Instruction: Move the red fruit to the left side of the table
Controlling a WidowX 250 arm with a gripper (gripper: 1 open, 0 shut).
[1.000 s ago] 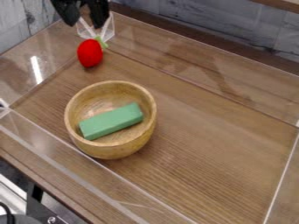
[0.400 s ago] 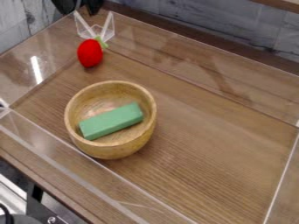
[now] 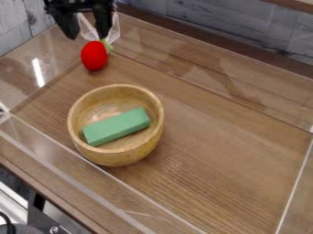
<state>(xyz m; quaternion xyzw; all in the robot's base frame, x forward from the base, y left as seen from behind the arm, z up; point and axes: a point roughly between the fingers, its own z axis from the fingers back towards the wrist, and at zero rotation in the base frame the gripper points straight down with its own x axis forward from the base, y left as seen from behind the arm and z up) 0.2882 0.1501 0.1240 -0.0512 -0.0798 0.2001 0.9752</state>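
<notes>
Single view, looking down across the tabletop (image 3: 232,137) from one corner. Surface is brown wood grain, bordered by low clear acrylic walls (image 3: 37,69) that throw glare streaks along the near and far-left edges.

Gripper (image 3: 83,26) sits at the top-left of the view, dark-bodied, pointing mostly downward. Its two fingers (image 3: 69,24) stand spread apart with a clear gap between them; nothing is held. The upper part of the arm is cut off by the top edge of the view.

Red fruit (image 3: 94,56): small, round, bright red, resting on the tabletop in the far-left corner region, near the acrylic wall. A pale green leafy stem projects from its top toward the gripper. The fruit lies just below the spread fingers as seen here. Whether the fingertips touch the stem or fruit cannot be told; the fingertips overlap the stem area and are slightly blurred.

Wooden bowl (image 3: 145,144): light-coloured, round, upright, sitting left of centre on the tabletop, nearer the camera than the fruit and well apart from it. Inside it lies a green block (image 3: 116,127), rectangular, resting flat and angled diagonally across the bowl's bottom.

Right half of the tabletop shows only wood grain and reflections.
</notes>
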